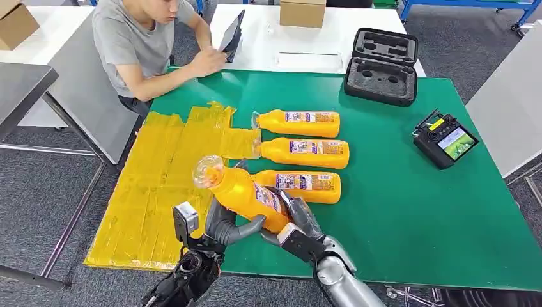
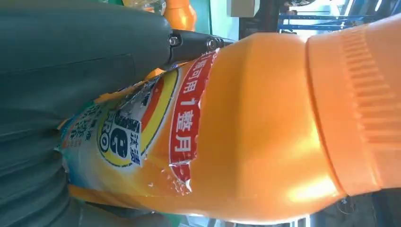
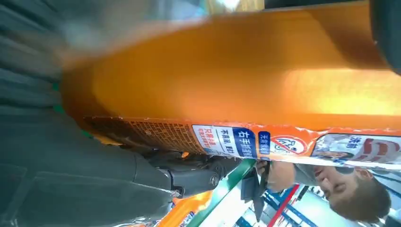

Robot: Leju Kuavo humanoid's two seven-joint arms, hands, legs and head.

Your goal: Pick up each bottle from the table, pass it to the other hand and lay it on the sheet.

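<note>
An orange bottle (image 1: 243, 192) with a clear cap hangs tilted over the near edge of the green table (image 1: 409, 211), cap pointing towards the yellow sheet (image 1: 153, 192). My left hand (image 1: 225, 225) grips its middle from below, and my right hand (image 1: 299, 220) holds its base end. The left wrist view has the bottle (image 2: 255, 132) close up against my left hand (image 2: 71, 61). The right wrist view has the bottle (image 3: 236, 80) above my right hand (image 3: 94, 179). Three more orange bottles (image 1: 300, 123) (image 1: 307, 152) (image 1: 305, 185) lie side by side on the table, caps towards the sheet.
A person (image 1: 137, 45) sits at the far left corner with a tablet. A black foam case (image 1: 381, 66) lies at the back, and a remote controller (image 1: 445, 139) at the right. A cardboard box (image 1: 302, 11) stands on the white table behind.
</note>
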